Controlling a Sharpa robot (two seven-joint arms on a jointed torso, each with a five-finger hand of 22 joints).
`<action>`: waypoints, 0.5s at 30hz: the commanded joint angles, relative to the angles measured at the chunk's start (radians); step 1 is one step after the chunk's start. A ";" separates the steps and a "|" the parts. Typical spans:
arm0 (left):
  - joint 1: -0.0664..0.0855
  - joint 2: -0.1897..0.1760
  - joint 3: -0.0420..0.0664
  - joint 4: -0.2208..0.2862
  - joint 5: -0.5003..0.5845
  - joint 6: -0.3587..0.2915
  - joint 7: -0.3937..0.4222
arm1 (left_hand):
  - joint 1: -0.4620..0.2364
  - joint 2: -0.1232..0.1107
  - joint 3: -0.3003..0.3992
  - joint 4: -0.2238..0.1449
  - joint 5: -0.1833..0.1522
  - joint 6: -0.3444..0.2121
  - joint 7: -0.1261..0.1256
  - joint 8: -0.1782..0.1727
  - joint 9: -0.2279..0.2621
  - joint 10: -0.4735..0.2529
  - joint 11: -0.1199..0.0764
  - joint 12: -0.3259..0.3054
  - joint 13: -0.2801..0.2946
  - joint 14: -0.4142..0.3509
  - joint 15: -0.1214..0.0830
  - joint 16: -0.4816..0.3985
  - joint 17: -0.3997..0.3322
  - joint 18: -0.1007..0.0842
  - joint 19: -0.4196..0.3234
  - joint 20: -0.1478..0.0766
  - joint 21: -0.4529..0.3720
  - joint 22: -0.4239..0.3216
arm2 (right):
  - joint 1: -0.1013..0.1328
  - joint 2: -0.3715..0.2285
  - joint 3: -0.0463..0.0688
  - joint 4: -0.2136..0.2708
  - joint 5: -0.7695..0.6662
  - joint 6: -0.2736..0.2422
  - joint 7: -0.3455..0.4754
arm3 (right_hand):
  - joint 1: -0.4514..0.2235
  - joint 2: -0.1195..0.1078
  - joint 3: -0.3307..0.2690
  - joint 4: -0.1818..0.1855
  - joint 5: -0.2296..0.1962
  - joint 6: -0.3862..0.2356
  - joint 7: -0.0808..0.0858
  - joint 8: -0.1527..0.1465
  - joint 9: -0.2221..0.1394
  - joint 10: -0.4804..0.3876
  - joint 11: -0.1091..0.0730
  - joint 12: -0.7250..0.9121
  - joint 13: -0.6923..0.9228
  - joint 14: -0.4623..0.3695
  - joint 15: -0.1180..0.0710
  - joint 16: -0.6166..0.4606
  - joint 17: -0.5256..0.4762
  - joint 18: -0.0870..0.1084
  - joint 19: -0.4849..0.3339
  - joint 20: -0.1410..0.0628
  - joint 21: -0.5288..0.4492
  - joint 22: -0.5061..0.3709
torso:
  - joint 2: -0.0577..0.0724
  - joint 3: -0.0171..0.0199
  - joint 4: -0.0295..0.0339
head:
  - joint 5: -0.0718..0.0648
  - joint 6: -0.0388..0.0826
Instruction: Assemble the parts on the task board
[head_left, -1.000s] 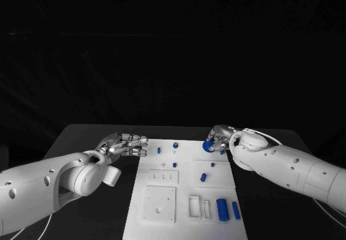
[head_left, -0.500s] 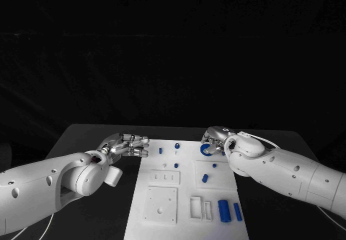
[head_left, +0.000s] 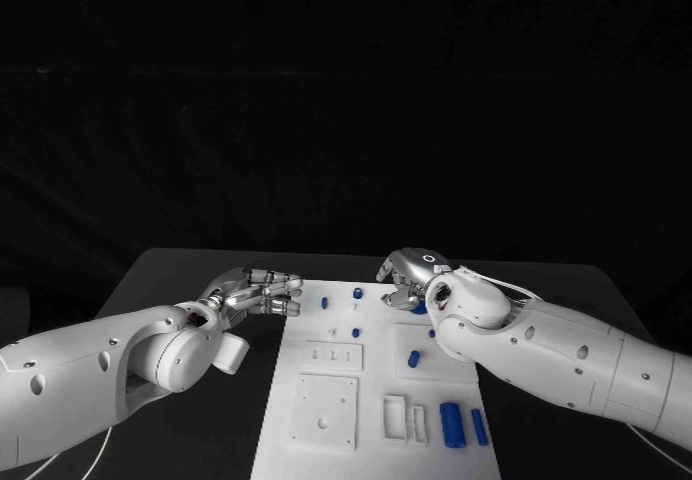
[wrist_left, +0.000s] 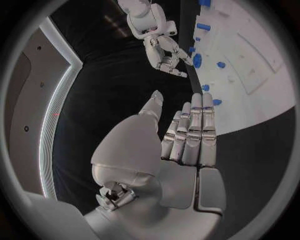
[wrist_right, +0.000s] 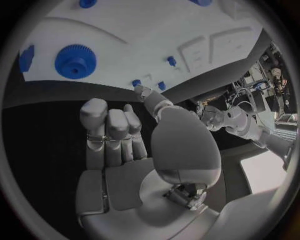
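Observation:
The white task board (head_left: 378, 455) lies lengthwise in the middle of the table. A blue gear (wrist_right: 75, 61) lies flat at its far right corner, partly hidden behind my right arm in the head view (head_left: 418, 308). My right hand (head_left: 408, 270) hovers over the board's far edge, just beyond the gear, with its fingers (wrist_right: 106, 130) loosely bent and nothing in them. My left hand (head_left: 260, 293) hangs beside the board's far left corner, fingers (wrist_left: 190, 130) held together and straight, holding nothing. Small blue pegs (head_left: 353, 294) stand near the far end.
Another blue piece (head_left: 413, 358) sits mid-board on the right, and two blue cylinders (head_left: 451, 422) lie near the front right. White recessed plates (head_left: 322, 408) take up the board's left half. Black table (head_left: 188, 270) flanks the board on both sides.
My right hand has risen from the blue gear and moved left along the board's far edge; the gear stays on the board. The left hand has barely moved.

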 joint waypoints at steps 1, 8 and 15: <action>0.001 0.002 0.001 0.003 -0.003 0.004 0.002 | 0.006 -0.006 0.002 -0.001 -0.001 -0.009 0.000 -0.001 -0.001 -0.005 0.000 -0.004 0.001 -0.004 0.005 -0.006 -0.001 -0.014 -0.004 0.002 0.001 -0.001 | 0.000 0.003 0.000 0.005 -0.046 -0.011 -0.033 | 0.000 -0.011 -0.003 0.009 -0.012 0.000 -0.004 -0.002 -0.001 0.005 -0.002 -0.002 -0.003 -0.001 -0.004 -0.002 -0.002 0.004 0.052 -0.004 -0.005 -0.003 | 0.000 0.0011 0.0019 | -0.002 0.001; 0.001 -0.001 0.000 0.003 -0.003 0.002 0.001 | 0.005 -0.005 0.001 -0.002 -0.001 -0.010 0.000 -0.001 -0.001 -0.005 0.000 -0.004 0.001 -0.003 0.006 -0.005 -0.001 -0.014 -0.004 0.002 0.001 -0.002 | 0.000 -0.002 -0.001 -0.018 -0.022 0.003 -0.024 | 0.011 -0.016 -0.029 0.025 -0.027 -0.033 0.004 -0.002 -0.001 0.002 0.005 -0.007 -0.007 -0.001 0.001 -0.005 -0.005 0.008 0.052 0.000 -0.009 -0.005 | 0.002 0.0021 -0.0045 | -0.003 0.004; 0.001 -0.001 0.000 0.003 -0.003 0.005 0.001 | 0.005 -0.005 0.001 -0.002 -0.001 -0.010 0.000 -0.001 -0.001 -0.005 0.000 -0.004 0.001 -0.003 0.006 -0.005 -0.001 -0.014 -0.004 0.002 0.001 -0.002 | 0.000 -0.019 -0.001 -0.043 0.032 0.024 -0.001 | 0.031 -0.011 -0.097 0.045 -0.054 -0.122 0.012 -0.004 -0.004 0.001 0.011 -0.003 -0.008 0.000 0.006 -0.003 -0.002 0.012 0.052 0.005 -0.008 -0.005 | 0.002 0.0040 -0.0022 | -0.002 0.003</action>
